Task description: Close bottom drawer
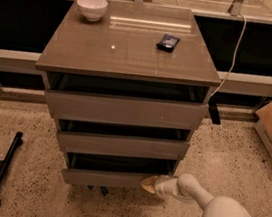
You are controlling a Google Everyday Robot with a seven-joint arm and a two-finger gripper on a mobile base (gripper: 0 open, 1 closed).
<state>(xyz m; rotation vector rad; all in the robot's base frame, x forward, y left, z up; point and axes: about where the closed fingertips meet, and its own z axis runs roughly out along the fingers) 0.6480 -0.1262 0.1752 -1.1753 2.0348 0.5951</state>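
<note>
The bottom drawer (101,178), lowest and narrowest of three in a grey-brown cabinet (133,54), stands slightly open, its plain handleless front running left to right. The single arm's end effector (151,184) sits against the front's right end; whether it is open or closed cannot be told. Closing would mean pushing away, into the cabinet

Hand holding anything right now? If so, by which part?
No grasp visible. The hand sits at the right end of the front of the bottom drawer, apparently pressing on it rather than gripping.
</note>
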